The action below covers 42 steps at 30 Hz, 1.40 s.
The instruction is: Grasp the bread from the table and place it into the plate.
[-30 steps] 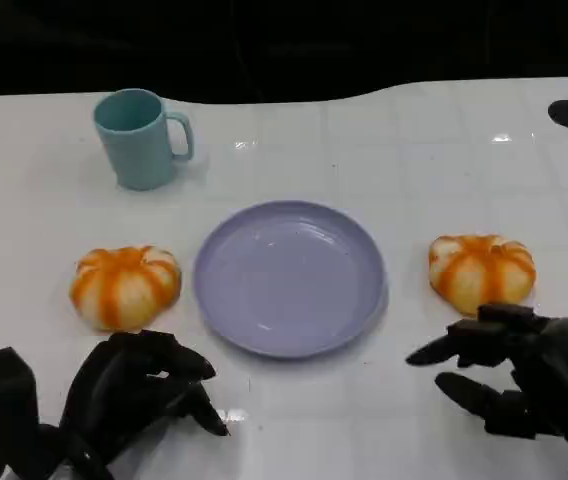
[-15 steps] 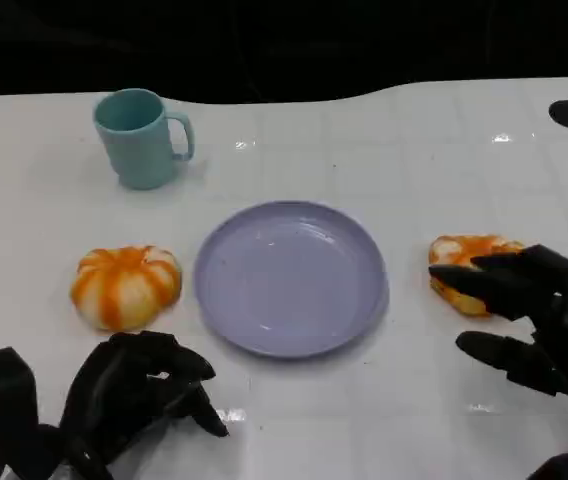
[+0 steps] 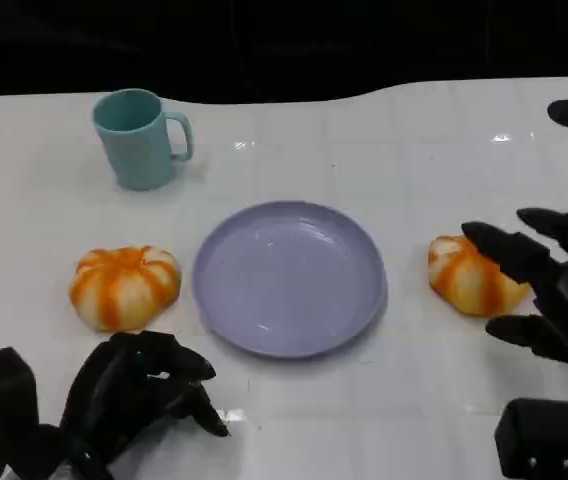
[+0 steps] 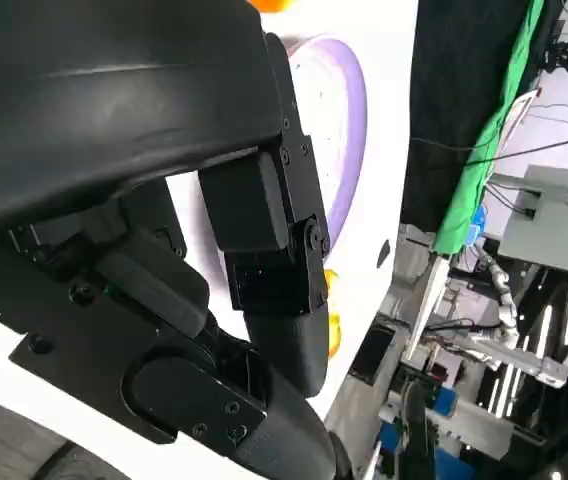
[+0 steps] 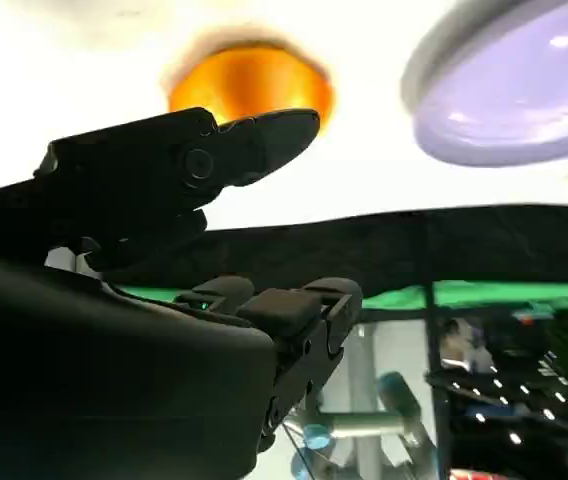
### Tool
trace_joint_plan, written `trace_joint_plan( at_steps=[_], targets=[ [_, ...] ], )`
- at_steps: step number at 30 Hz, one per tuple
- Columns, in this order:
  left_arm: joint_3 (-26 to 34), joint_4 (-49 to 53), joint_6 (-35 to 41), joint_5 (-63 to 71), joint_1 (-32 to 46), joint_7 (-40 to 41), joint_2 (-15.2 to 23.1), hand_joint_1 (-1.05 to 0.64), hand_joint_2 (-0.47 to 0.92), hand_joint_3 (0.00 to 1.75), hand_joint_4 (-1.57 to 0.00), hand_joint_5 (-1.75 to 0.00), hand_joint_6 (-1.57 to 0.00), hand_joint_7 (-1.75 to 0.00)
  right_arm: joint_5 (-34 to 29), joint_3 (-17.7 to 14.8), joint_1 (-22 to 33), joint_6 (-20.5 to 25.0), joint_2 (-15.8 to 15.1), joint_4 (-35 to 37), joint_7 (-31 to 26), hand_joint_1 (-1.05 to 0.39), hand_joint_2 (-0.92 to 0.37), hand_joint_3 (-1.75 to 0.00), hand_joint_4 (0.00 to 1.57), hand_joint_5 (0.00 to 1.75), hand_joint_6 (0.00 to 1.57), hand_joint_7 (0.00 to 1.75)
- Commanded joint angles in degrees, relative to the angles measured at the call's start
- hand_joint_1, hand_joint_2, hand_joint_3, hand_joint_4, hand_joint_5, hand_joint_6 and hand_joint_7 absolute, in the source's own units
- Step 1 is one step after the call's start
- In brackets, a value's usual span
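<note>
Fingers of the right hand are spread apart and nothing is held between them. The upper fingers reach over the right edge of the right bread roll, and a lower finger is seen below and to the right of it, so the roll lies just to the left of the hand, toward the plate. Whether any finger already touches the roll cannot be told from the head view. In the right wrist view the orange roll is seen beyond the fingertip, with no gap to be seen between them.

This roll is round, with orange and white stripes, and no clear long axis is shown, so it is judged that the angle of the grasp matters little. What matters is that the fingers are brought further to the left and around the roll before they are closed.

The purple plate lies in the middle of the table, just beside the roll on its left, and nothing is on it.

The left hand hovers near the front edge, with its fingers curled in on nothing. A second roll lies just beyond it, left of the plate. A teal mug stands further back, well apart.

The right hand is clearly the one nearer to a grasp.
</note>
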Motion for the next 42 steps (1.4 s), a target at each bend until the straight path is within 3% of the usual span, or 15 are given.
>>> trace_joint_plan(
  at_steps=[1, 17, 34, 39, 42],
  targets=[
    [0.10, -0.19, -0.14, 0.39, -0.13, 0.46, 0.87, -1.05, 0.72, 0.00, -1.57, -0.59, -1.57, -0.21, -0.69, 1.68, -2.77, 1.95, -1.41, 1.65, 1.99, -0.58, -0.91, 0.00, 0.00, 0.39, 0.26, 0.00],
    [0.20, -0.78, 0.23, -0.05, 0.18, 0.34, 0.48, -1.05, 0.71, 0.00, -1.57, -0.59, -1.57, -0.21, -1.12, 10.26, -14.02, 4.71, 0.80, 18.51, 2.01, -0.56, -0.84, 0.00, 0.04, 0.39, 0.29, 0.01],
    [0.15, -1.67, 0.03, -0.02, 0.86, 0.51, 0.33, -1.05, 0.71, 0.00, -1.57, -0.59, -1.57, -0.21, -0.52, 17.38, -26.35, 5.90, 7.70, 42.91, -2.81, -0.47, -0.83, -0.01, 0.13, 0.29, 0.30, 0.00],
    [0.04, -2.28, 0.19, -0.06, 1.22, 0.43, 0.26, -1.05, 0.71, 0.00, -1.57, -0.59, -1.57, -0.21, 0.85, 17.77, -28.71, 2.96, 9.28, 50.43, -9.16, -0.32, -0.87, -0.01, 0.35, 0.21, 0.42, 0.02],
    [-0.08, -2.43, 0.15, 0.20, 1.29, 0.67, 0.31, -1.05, 0.71, 0.00, -1.57, -0.59, -1.57, -0.21, 1.92, 17.73, -29.35, -1.31, 9.00, 52.78, -13.71, -0.21, -0.91, -0.02, 0.79, 0.22, 0.74, 0.07]
  ],
)
